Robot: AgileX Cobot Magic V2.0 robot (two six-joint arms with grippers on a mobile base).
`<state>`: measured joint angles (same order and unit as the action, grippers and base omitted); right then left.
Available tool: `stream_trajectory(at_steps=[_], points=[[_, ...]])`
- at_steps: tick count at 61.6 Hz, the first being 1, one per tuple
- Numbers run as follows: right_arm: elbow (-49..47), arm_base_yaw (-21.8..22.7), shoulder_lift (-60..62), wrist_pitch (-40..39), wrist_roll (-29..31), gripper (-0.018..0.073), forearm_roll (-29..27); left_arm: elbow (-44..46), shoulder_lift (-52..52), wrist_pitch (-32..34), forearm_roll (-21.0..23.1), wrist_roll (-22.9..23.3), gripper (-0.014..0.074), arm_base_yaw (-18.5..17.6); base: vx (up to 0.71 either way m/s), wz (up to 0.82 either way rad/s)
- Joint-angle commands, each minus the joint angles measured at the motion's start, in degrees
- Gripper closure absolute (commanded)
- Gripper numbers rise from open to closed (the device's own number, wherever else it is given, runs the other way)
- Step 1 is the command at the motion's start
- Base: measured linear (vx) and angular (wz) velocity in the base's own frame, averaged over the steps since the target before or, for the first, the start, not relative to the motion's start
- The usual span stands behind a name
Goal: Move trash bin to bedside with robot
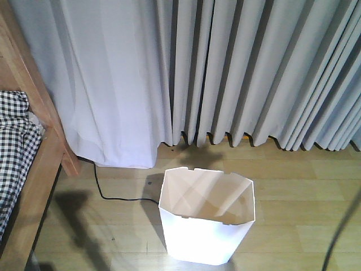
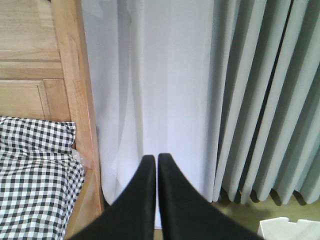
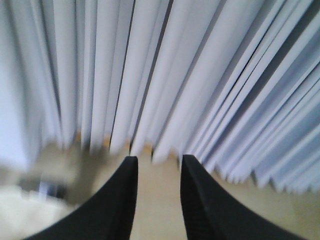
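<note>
Front view: the white trash bin point(image 1: 207, 220) stands upright on the wooden floor point(image 1: 293, 192), at about 6 o'clock in the frame, its faceted rim open upward and its cream inside in plain sight. Nothing is seen touching it. The bed frame point(image 1: 34, 107), light-brown wood with a slanted post, occupies 9 o'clock and carries checked bedding point(image 1: 14, 152); a stretch of bare floor lies between bin and bed, so the bin is near the bedside but not yet against it. A black cable point(image 1: 104, 189) runs over the floor from the foot of the post toward the bin. Pleated pale curtains point(image 1: 254, 73) close the background from 10 to 2 o'clock.

Left wrist view: the left hand point(image 2: 152, 162) points at the curtains, its two black fingers all but closed on each other with nothing between them. The bed frame and bedding lie at 8 to 9 o'clock, and a corner of the bin's rim shows at 5 o'clock, below and to one side of the fingers.

Right wrist view (blurred): the right hand point(image 3: 159, 167) is parted by a narrow gap and holds nothing; curtains, floor and, at lower left, part of the white bin appear ahead.

Interpretation: with both hands empty, the bin probably is to be nudged or carried leftward to finish beside the bed.
</note>
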<state>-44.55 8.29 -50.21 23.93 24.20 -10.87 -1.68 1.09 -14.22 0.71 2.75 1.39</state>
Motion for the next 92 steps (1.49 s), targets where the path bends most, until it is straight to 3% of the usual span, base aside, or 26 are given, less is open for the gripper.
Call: stream_trajectory(at_steps=[1,7,12,21,25,36,46,92], points=[[6.5,0.3,11.6,-11.0,-0.3,0.0354,-2.5,-1.7,0.5,4.0,0.2,0.5,0.0602,-0.1,0.0,0.0],[15.1,0.3,26.2,-17.0,-0.6,0.0354,-3.5,-1.7,0.5,4.0,0.2,0.5,0.0602,-0.1,0.0,0.0],[20.5,0.0,37.8,-16.7,-1.0,0.0354,-6.0,-1.7,0.5,4.0,0.2,0.5,0.0602,-0.1,0.0,0.0],[26.9,-2.6,51.8,-6.5,-0.9,0.0351,-5.5,-1.7,0.5,4.0,0.2,0.5,0.0602,-0.1,0.0,0.0],[27.4,-4.2,50.8,-2.0,-1.1,0.0349,-5.2,-1.7,0.5,4.0,0.2,0.5,0.0602,-0.1,0.0,0.0],[27.4,-8.0,47.0,-3.8,-1.1,0.0358,-3.9,-1.7,0.5,4.0,0.2,0.5,0.0602,-0.1,0.0,0.0],[27.4,-8.0,46.3,-2.8,-1.1,0.0578,-1.3,-1.7,0.5,4.0,0.2,0.5,0.0602,-0.1,0.0,0.0],[27.4,-8.0,46.3,-3.9,-1.1,0.057,-1.4,-1.7,0.5,4.0,0.2,0.5,0.0602,-0.1,0.0,0.0]])
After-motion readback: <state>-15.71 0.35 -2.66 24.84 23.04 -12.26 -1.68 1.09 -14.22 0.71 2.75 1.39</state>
